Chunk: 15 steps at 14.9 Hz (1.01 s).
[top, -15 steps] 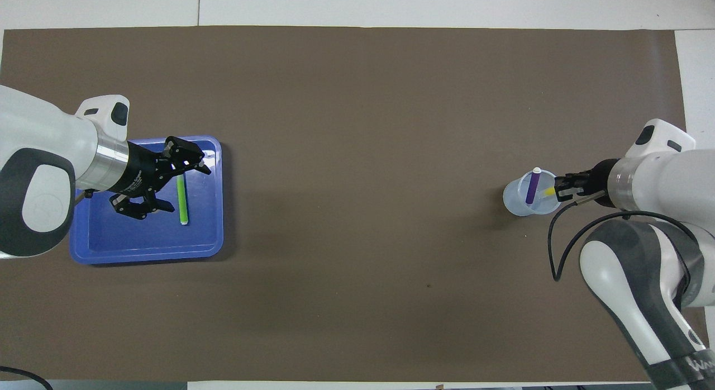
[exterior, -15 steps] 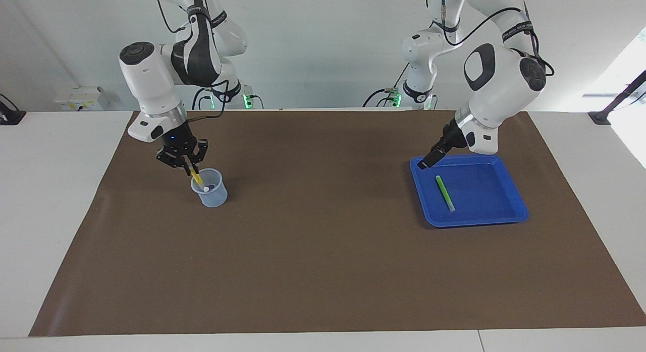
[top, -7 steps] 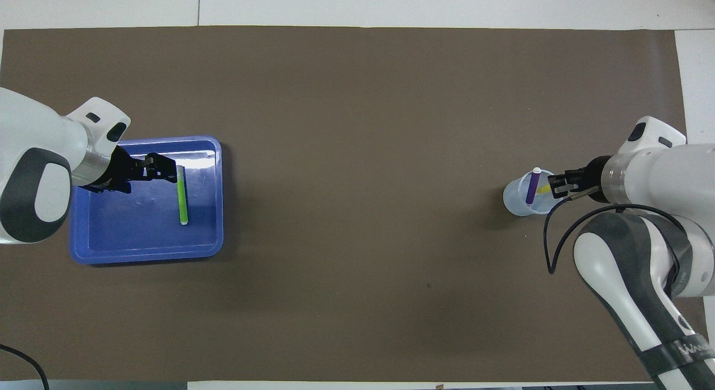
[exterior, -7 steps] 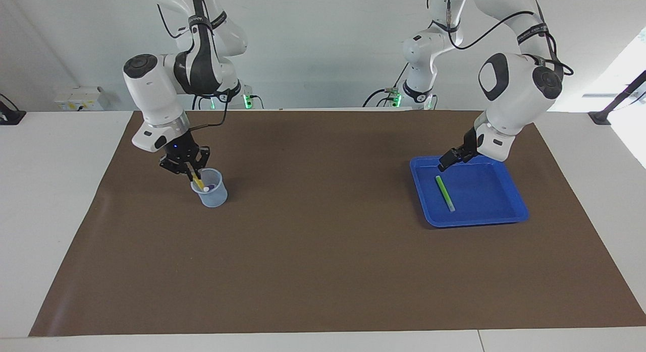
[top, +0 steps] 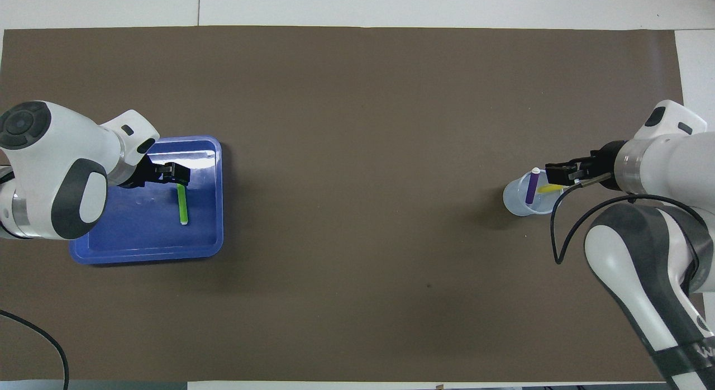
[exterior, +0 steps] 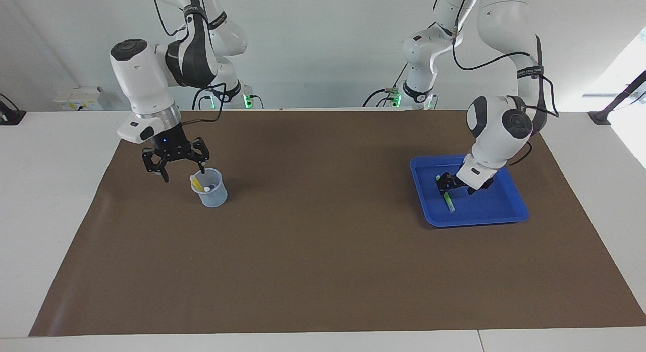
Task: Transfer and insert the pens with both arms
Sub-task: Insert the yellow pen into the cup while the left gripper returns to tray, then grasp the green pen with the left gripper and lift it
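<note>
Over cup (exterior: 210,188): right end effector (exterior: 174,166) open | left end effector (exterior: 447,186) at green pen (exterior: 448,201)

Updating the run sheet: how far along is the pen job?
Done: the purple pen and yellow pen stand in the cup, and the right gripper hangs open just above its rim. In hand: the left gripper is down in the tray, open, at the green pen. Left: gripping, transferring and inserting that pen.
</note>
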{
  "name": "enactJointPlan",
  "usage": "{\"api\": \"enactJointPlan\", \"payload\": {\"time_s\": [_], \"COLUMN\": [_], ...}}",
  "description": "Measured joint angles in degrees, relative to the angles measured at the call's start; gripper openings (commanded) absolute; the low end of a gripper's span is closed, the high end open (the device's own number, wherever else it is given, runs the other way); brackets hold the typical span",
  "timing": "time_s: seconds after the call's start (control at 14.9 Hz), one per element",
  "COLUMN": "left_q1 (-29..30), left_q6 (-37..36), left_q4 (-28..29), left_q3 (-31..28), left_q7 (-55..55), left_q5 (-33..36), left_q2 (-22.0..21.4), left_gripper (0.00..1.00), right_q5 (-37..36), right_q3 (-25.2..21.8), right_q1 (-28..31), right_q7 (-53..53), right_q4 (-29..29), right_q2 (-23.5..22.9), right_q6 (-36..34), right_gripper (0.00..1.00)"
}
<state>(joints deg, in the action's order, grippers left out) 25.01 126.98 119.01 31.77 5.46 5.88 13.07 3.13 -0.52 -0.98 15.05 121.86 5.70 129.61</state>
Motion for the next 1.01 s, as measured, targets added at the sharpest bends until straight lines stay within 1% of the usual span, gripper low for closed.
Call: {"api": "enactJointPlan", "payload": {"time_s": [0.2, 0.27, 0.4, 0.61, 0.67, 0.81, 0.88, 1.01], "left_q1": [-0.2, -0.4, -0.7, -0.7, -0.7, -0.7, -0.7, -0.7], "left_q6": [0.6, 0.7, 1.2, 2.2, 2.6, 2.8, 2.8, 2.9], "left_q4": [0.0, 0.0, 0.0, 0.3, 0.6, 0.9, 1.0, 1.3], "left_q3": [0.1, 0.2, 0.2, 0.2, 0.2, 0.2, 0.2, 0.2], "left_q7": [-0.1, -0.1, -0.1, -0.1, -0.1, -0.2, -0.2, -0.2], "left_q5": [2.9, 3.3, 3.6, 3.7, 3.7, 3.7, 3.7, 3.7], "left_q2": [1.4, 1.8, 2.4, 2.9, 3.0, 3.0, 3.0, 3.0], "left_gripper": [0.98, 0.96, 0.95, 0.87, 0.82, 0.63, 0.54, 0.3], "right_q5": [-0.1, -0.7, -3.5, -4.9, -5.2, -5.5, -5.5, -5.5], "right_q3": [-0.4, -0.5, -0.6, -0.5, -0.5, -0.1, 0.1, 0.3], "right_q1": [0.1, 0.2, 0.2, 0.1, 0.0, -0.1, -0.1, -0.2], "right_q7": [-3.4, -4.6, -7.5, -11.9, -13.1, -15.4, -16.2, -16.8], "right_q4": [-6.6, -9.1, -14.3, -20.9, -22.6, -24.4, -24.6, -24.5], "right_q2": [0.1, 0.1, -0.1, -0.9, -1.2, -1.5, -1.6, -2.0], "right_q6": [-8.6, -11.7, -17.8, -26.3, -29.1, -33.0, -33.9, -34.3], "right_gripper": [1.0, 1.0, 1.0, 1.0, 1.0, 1.0, 1.0, 1.0]}}
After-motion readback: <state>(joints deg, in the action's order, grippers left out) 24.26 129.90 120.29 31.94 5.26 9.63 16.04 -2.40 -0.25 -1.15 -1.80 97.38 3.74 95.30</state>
